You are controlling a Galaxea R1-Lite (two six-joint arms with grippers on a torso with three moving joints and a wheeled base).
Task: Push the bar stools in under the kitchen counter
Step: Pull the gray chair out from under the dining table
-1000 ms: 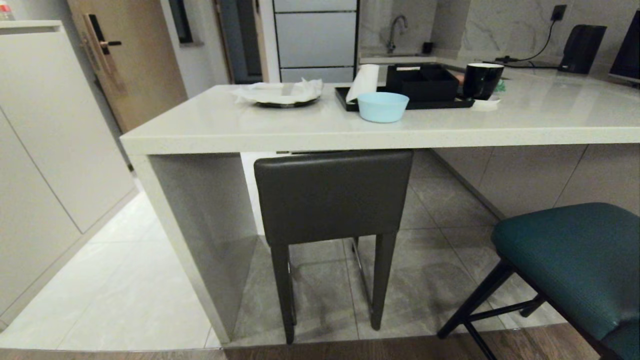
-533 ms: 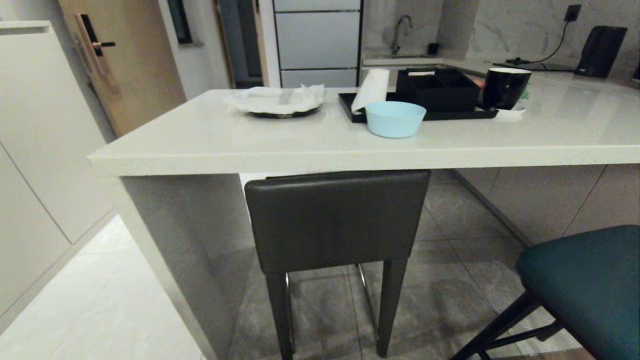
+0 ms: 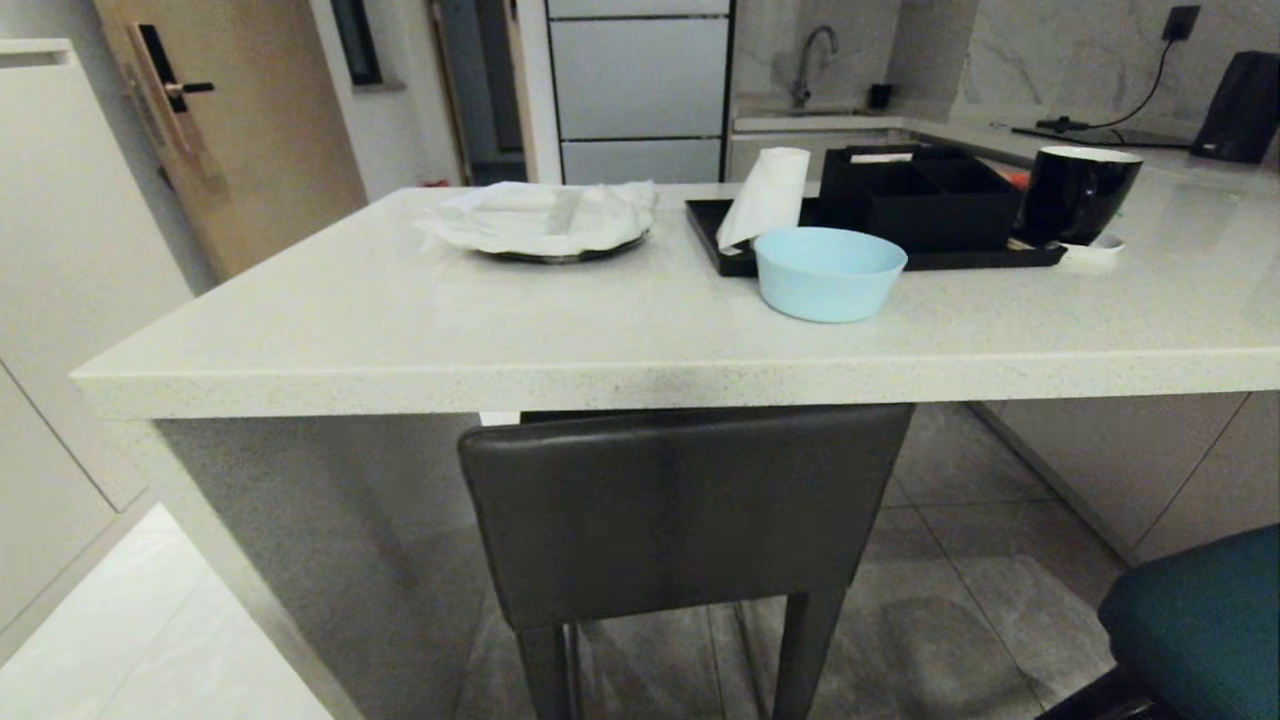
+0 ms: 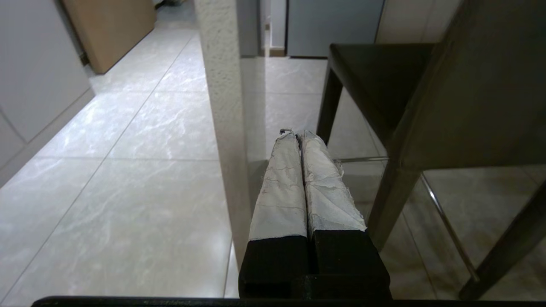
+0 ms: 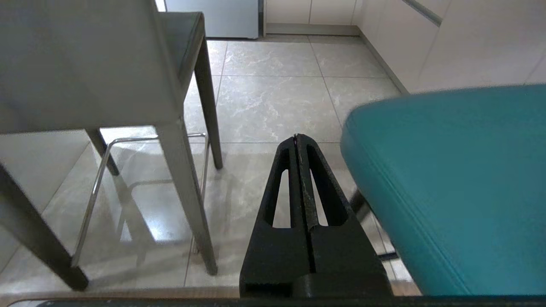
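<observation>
We see the kitchen tabletop [image 3: 560, 330] filling most of the head view, thick speckled off-white slab with a matching side panel [image 4: 222, 106] on the left. Grey stool [image 3: 680, 510] sits near the left end, its boxy back just below the tabletop's near edge, seat tucked under. Teal stool [image 3: 1200, 620] at far right, near us, well clear of the tabletop, not under it. On the tabletop: black tray [image 3: 1000, 258] with a black box and a black cup [image 3: 1078, 195], plate with crumpled paper [image 3: 540, 220] to the left, light blue bowl [image 3: 828, 272] just in front of the tray. Left claw [image 4: 296, 134] fully closed, empty, low, between side panel and grey stool's leg. Right claw [image 5: 296, 137] fully closed, empty, low, just beside the teal seat.
</observation>
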